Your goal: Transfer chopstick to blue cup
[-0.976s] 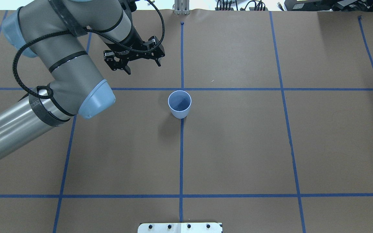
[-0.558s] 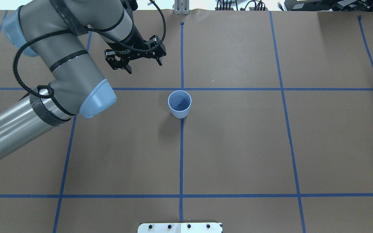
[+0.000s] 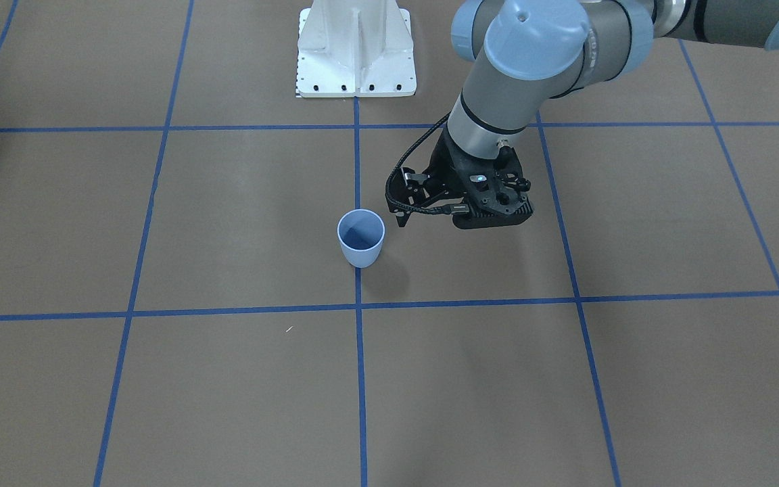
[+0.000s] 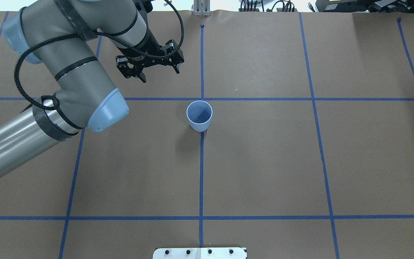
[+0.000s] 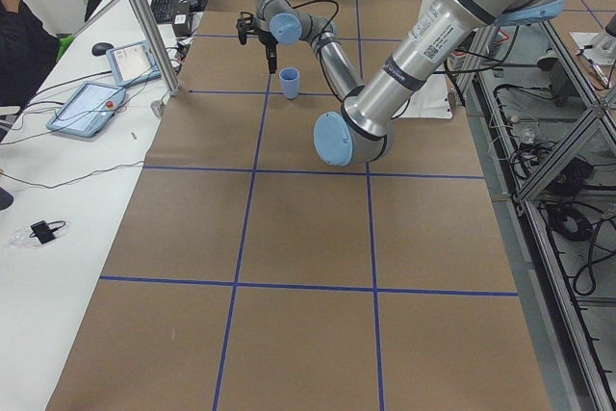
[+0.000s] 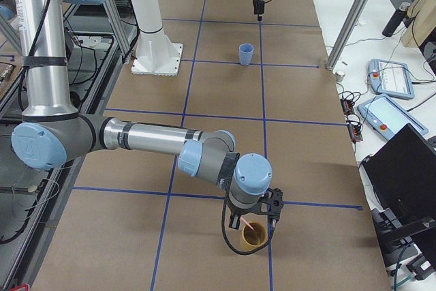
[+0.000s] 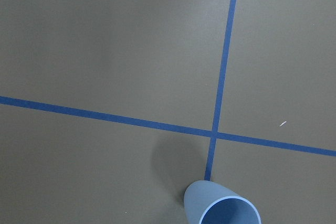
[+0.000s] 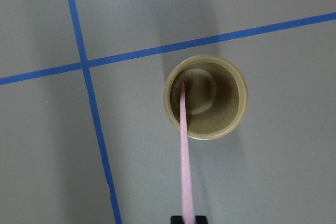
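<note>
Though nearly cut off below, right fingers (image 8: 176,220) tight on chopstick (image 8: 184,150); left fingers (image 4: 141,77) wide apart, empty.

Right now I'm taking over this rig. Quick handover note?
Left claw: open, empty, hovering beside the blue cup, not over it.
Right claw: shut on the chopstick, far off to the robot's right. The stick's lower end sits inside the tan cup.
Blue cup: upright, empty.
Done: chopstick gripped.
Left: lift it clear of the tan cup, carry it over, and drop it into the blue cup.
</note>
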### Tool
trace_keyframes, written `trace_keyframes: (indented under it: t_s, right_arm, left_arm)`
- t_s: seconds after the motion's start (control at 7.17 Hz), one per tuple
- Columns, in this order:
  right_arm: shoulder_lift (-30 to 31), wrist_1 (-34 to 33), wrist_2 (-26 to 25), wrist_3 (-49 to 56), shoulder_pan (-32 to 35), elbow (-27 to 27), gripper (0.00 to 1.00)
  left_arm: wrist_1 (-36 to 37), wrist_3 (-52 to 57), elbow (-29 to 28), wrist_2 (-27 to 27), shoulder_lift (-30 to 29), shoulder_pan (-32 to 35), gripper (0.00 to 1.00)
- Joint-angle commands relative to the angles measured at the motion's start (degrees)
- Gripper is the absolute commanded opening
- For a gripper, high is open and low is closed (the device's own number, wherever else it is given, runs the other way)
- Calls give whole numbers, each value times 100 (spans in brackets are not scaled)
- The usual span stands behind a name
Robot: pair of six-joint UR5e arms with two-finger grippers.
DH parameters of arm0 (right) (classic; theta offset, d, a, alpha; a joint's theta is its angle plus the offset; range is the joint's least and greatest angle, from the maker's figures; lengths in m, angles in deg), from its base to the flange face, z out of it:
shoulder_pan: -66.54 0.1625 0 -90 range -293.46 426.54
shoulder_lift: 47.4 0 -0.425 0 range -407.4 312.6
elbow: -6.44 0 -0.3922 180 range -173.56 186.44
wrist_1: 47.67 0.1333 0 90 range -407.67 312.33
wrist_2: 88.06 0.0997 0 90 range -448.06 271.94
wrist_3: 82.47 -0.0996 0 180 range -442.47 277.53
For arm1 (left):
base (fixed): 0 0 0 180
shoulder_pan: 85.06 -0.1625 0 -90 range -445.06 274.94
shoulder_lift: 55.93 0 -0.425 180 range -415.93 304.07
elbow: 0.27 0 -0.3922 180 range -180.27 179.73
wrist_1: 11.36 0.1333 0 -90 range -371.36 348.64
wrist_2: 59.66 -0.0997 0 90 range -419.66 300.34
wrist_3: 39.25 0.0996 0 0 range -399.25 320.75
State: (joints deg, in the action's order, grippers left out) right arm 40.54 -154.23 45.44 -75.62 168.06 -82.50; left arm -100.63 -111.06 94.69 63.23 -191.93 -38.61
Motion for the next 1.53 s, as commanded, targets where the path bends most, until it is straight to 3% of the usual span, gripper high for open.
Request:
trace_keyframes:
  t_s: [0.0, 0.28, 0.7, 0.84, 1.12, 1.39]
  right_arm:
    - [-23, -959, -86, 0, 218, -753, 0]
    - [12, -1322, -245, 9, 621, -1185, 0]
    - [-215, -1429, -193, -35, 922, -1310, 0]
    - [-617, -1785, -88, -87, 748, -1310, 0]
    - [-1995, -2918, 245, -367, 222, -1319, 0]
    - [-2665, -2897, 886, -2395, -760, -1598, 0]
  left_arm:
    - [6, 0, 5, 7, 11, -5, 98]
    - [6, 0, 5, 7, 12, 4, 98]
    - [6, 0, 66, 7, 29, 13, 98]
    - [6, 9, 93, 7, 107, 13, 98]
    - [23, 654, 320, 16, 466, 301, 98]
    - [23, 1674, 663, 25, 1168, 801, 98]
